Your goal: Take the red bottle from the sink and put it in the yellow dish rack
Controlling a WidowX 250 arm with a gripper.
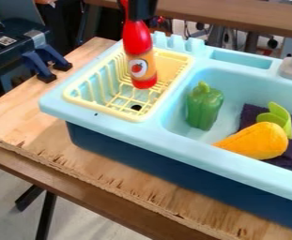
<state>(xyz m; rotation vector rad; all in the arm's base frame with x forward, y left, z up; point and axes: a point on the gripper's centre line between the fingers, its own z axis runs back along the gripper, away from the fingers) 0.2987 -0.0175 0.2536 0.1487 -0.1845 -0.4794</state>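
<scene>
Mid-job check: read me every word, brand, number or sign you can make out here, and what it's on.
No words or numbers can be read.
Ketchup bottle: round label with a tomato picture; any print is too small.
Black case, upper left: white sticker, dark pattern, too blurred.

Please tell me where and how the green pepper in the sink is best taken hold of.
I would grip the green pepper across the middle of its body, coming down from above with one finger on each long side. Its body looks longer than it is wide, and both flanks seem free of the yellow-orange toy and the sink walls. The short stem looks too small for a sure hold.
</scene>
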